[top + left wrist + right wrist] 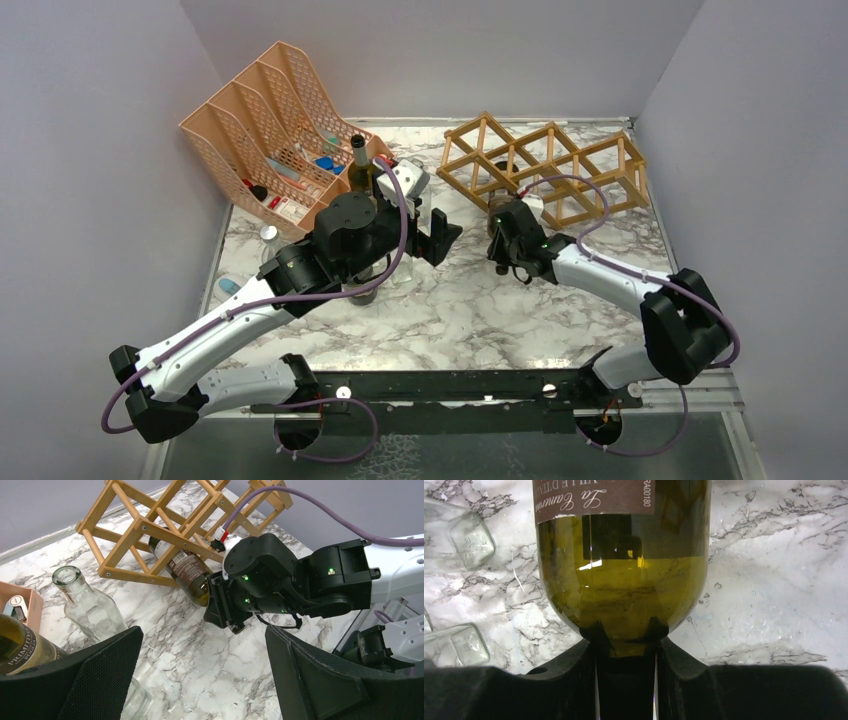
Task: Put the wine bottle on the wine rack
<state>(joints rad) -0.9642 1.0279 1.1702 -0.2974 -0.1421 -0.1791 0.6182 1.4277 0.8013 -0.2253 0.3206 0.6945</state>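
Observation:
The wooden lattice wine rack [545, 170] stands at the back right; it also shows in the left wrist view [165, 525]. A dark green wine bottle [182, 570] with a brown label lies tilted in a lower cell, base inside, neck sticking out toward the front. My right gripper [499, 215] is at that neck [624, 580]. Its fingers stand close together around the neck, not around the body. My left gripper [440, 238] is open and empty over the marble, left of the rack [202, 670].
A peach mesh file organizer [270, 130] stands at the back left. A second wine bottle [358, 165] stands upright beside it, under my left arm [20, 650]. Clear glass bottles [85, 605] stand on the left side of the marble table [450, 310].

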